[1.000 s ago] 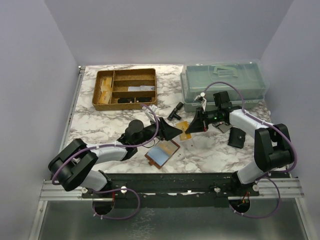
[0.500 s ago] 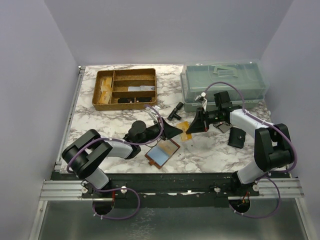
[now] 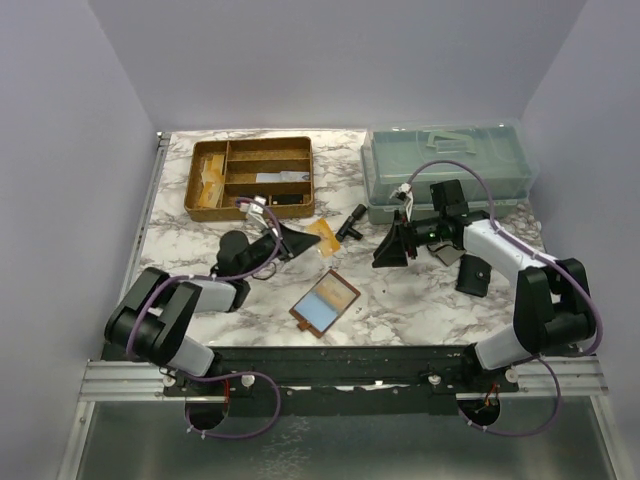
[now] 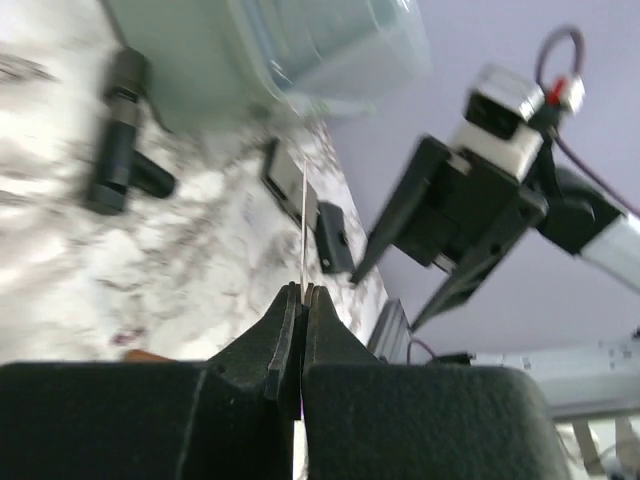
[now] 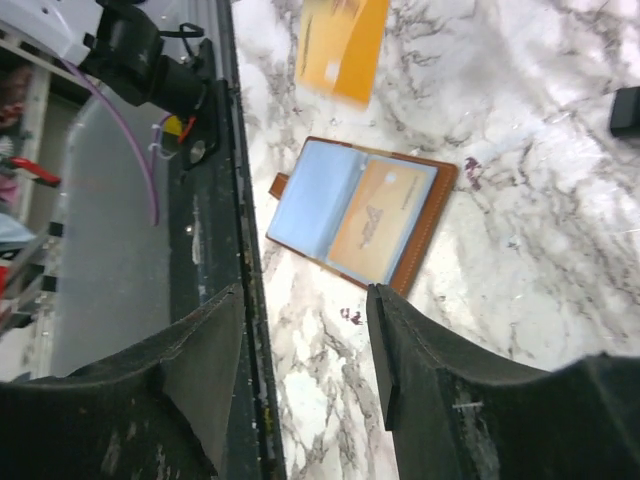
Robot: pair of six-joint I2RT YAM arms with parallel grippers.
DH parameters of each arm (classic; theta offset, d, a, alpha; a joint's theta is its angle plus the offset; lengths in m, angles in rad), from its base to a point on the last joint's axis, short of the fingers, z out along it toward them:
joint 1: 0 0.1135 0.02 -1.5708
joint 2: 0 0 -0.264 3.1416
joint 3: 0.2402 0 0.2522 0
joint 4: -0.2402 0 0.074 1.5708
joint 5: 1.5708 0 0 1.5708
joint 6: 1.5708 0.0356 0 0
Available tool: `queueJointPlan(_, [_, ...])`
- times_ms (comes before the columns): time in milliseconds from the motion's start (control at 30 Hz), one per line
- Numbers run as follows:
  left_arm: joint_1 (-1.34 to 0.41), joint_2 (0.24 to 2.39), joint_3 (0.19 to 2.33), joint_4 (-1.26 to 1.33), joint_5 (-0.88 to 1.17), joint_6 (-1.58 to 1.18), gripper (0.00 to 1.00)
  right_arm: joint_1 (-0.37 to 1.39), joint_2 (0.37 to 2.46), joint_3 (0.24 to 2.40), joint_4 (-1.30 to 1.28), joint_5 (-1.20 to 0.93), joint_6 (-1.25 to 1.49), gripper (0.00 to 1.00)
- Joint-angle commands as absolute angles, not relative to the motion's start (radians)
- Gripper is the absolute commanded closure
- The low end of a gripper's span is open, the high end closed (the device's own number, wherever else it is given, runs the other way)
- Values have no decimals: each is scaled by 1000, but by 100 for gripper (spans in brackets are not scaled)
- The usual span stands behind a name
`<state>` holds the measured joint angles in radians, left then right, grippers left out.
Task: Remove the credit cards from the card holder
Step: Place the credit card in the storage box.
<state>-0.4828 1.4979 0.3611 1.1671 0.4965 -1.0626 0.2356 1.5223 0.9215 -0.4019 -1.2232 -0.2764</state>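
Glossy marble-look table [image 3: 420, 300], smooth reddish-brown leather card holder [image 5: 424, 228]

arms [image 3: 200, 296]: white shells, black joints; cables [image 3: 445, 165]: purple; left hand [image 3: 303, 238], right hand [image 3: 386, 256]: black wedges

A: Left gripper [image 3: 303, 238] pinches a tan credit card [image 3: 323, 238] over the marble counter [image 3: 420, 300], near the gold-brown tray [image 3: 196, 185].

B: And the card holder [image 3: 296, 314]?

A: Lies open toward the counter's front edge, with a light blue lining [image 3: 318, 312] and a second tan card [image 3: 339, 292] in it. Right gripper [image 3: 387, 256] hangs well apart from it, before the clear lidded box [image 3: 445, 160].
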Motion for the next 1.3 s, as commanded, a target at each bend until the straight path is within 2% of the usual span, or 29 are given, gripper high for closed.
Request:
queueJointPlan(0, [-274, 1412, 363, 964, 645, -1066, 100, 237, 1457, 937, -374, -1125, -283, 41])
queueJointPlan(67, [-168, 1382, 411, 820, 681, -1010, 100, 236, 1446, 934, -373, -1116, -286, 41])
queueJointPlan(233, [4, 1350, 712, 128, 601, -629, 100, 236, 1437, 935, -378, -1115, -292, 40])
queueJointPlan(367, [99, 1389, 941, -128, 531, -445, 100, 236, 1435, 935, -377, -1122, -291, 40])
queueJointPlan(667, [190, 1576, 1294, -333, 361, -59, 100, 235, 1432, 936, -380, -1124, -293, 40])
queueJointPlan(1033, [208, 1855, 1576, -419, 283, 57, 100, 236, 1433, 935, -380, -1128, -296, 40])
queueJointPlan(1267, [211, 1988, 1676, -462, 292, 67, 100, 236, 1435, 933, -382, -1128, -302, 40])
